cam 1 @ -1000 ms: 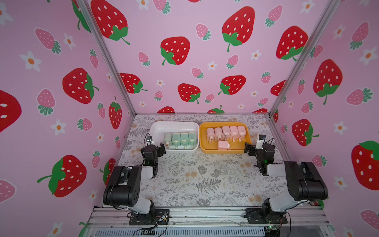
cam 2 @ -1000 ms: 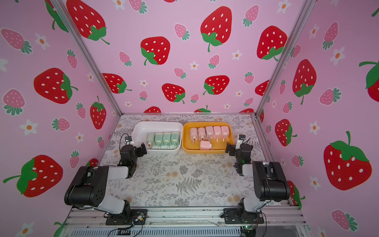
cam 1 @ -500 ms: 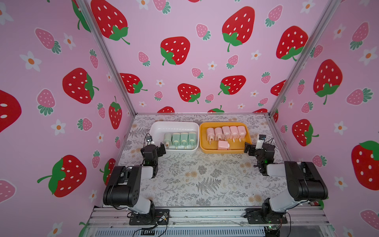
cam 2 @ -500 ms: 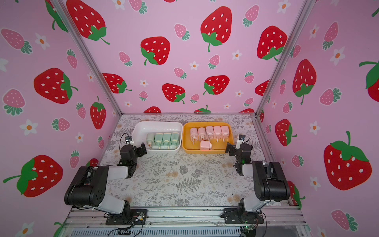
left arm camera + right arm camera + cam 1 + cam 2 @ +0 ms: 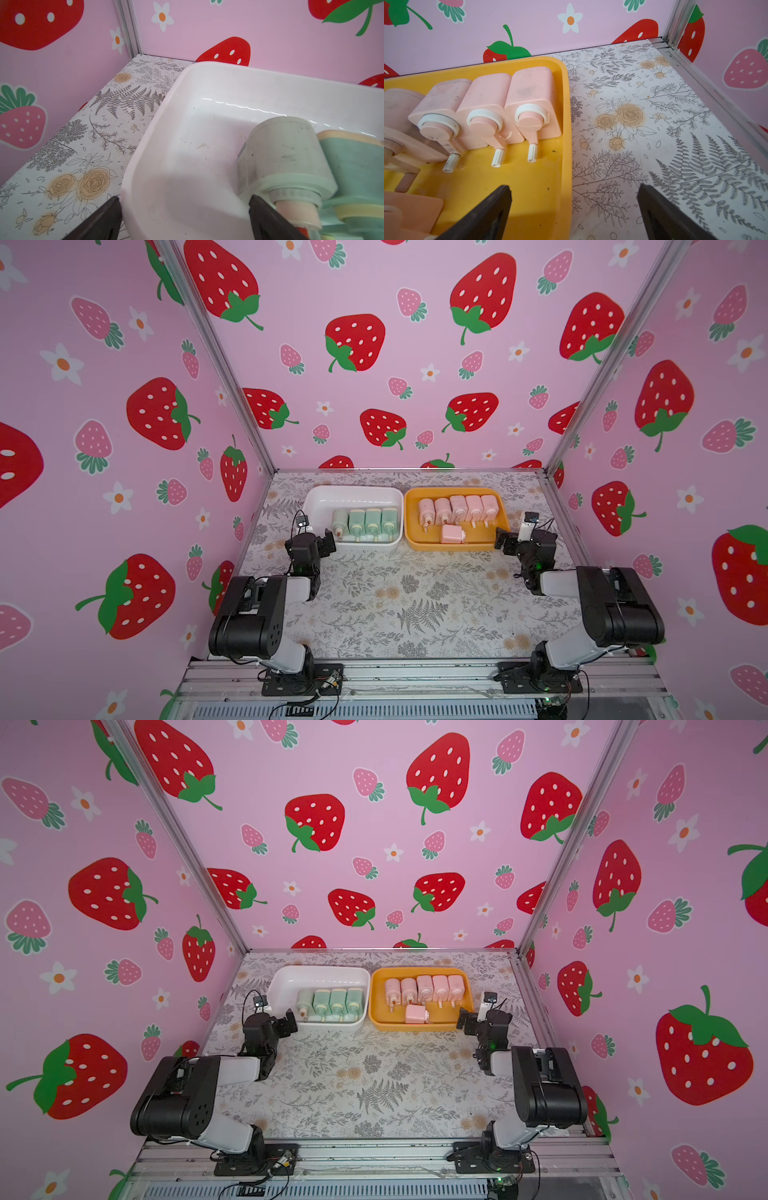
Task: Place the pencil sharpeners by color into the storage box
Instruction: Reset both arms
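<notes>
Four mint green plastic pencil sharpeners (image 5: 365, 522) are lying in a row inside the white rectangular plastic tray (image 5: 349, 498), and six pale pink plastic pencil sharpeners (image 5: 457, 508) are sitting in the orange plastic tray (image 5: 455, 490) just beside it on the floral-patterned counter (image 5: 415, 593). The left claw (image 5: 328, 540) is hanging released and empty by the white tray's near corner, and the right claw (image 5: 503, 540) is doing likewise by the orange tray's.

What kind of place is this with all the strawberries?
Probably a robot practice booth. Strawberry walls box in a table, the left arm and right arm are mounted on a metal rail, and green sharpeners lie in a white bin, pink sharpeners in a yellow bin.
</notes>
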`<state>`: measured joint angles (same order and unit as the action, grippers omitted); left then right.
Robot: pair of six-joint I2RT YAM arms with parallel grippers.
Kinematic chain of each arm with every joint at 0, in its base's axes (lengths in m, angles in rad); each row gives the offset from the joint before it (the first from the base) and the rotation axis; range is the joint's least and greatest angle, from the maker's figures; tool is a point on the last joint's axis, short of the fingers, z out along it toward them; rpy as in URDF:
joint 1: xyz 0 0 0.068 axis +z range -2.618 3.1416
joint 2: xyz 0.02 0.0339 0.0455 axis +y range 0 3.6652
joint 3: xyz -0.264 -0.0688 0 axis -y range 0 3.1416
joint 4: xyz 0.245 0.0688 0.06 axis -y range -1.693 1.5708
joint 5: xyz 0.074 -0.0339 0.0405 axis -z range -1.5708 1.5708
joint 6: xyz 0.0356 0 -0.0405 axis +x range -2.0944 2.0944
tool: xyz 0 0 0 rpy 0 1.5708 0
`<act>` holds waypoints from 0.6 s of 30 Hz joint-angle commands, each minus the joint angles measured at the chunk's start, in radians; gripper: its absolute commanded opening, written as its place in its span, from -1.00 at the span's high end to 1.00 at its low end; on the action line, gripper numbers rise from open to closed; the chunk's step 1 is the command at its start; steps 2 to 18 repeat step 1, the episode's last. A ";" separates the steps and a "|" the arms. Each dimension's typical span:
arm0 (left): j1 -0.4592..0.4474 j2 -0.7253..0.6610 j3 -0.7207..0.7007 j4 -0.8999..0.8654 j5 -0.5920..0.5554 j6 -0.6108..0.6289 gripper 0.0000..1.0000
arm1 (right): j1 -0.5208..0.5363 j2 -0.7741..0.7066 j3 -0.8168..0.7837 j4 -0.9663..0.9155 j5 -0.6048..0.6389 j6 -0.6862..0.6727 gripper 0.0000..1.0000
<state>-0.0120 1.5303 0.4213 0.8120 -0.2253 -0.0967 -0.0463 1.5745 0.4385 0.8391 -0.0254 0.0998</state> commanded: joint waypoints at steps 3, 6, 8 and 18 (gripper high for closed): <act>-0.002 0.014 0.018 -0.021 0.024 0.026 -0.99 | 0.007 0.007 0.009 -0.018 0.025 -0.014 -0.99; -0.002 0.014 0.018 -0.021 0.024 0.026 -0.99 | 0.007 0.007 0.009 -0.018 0.025 -0.014 -0.99; -0.002 0.014 0.018 -0.021 0.024 0.026 -0.99 | 0.007 0.007 0.009 -0.018 0.025 -0.014 -0.99; -0.002 0.014 0.018 -0.021 0.024 0.026 -0.99 | 0.007 0.007 0.009 -0.018 0.025 -0.014 -0.99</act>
